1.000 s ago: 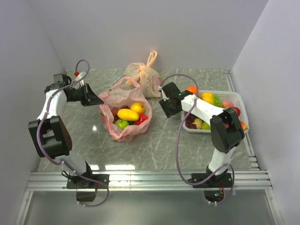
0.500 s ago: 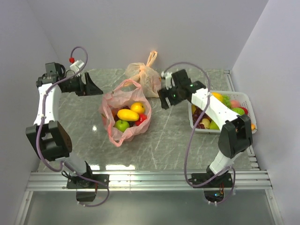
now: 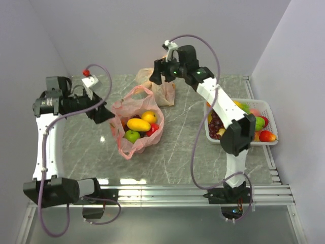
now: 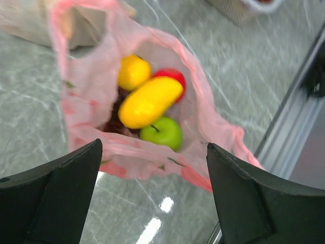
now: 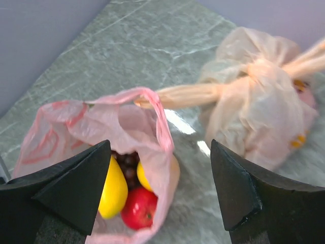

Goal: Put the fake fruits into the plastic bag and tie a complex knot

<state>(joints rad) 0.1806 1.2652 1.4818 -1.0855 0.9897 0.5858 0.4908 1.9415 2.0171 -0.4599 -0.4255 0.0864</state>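
Note:
The plastic bag (image 3: 122,109) lies open mid-table, pink and crinkly, its handles loose; no knot shows on it. Inside lie fake fruits: a yellow one (image 3: 138,124), a green apple (image 3: 132,135), an orange one (image 3: 149,117), a red one (image 5: 136,208) and dark grapes (image 5: 127,160). My left gripper (image 3: 104,114) hovers open and empty at the bag's left side; the left wrist view looks down into the bag (image 4: 91,96) between its wide jaws (image 4: 154,147). My right gripper (image 3: 156,76) hangs open and empty behind the bag, above its far handle (image 5: 161,122).
A pale orange bag (image 5: 259,101) with tied handles stands at the back, right behind the pink one. A white basket (image 3: 260,104) holding more fruits (image 3: 259,123) sits at the right. Grey walls close in the left, back and right.
My left gripper, shut at the bag's left edge a second ago, has opened, and its arm has risen. The right arm has swung from beside the basket up behind the bag, jaws wider.

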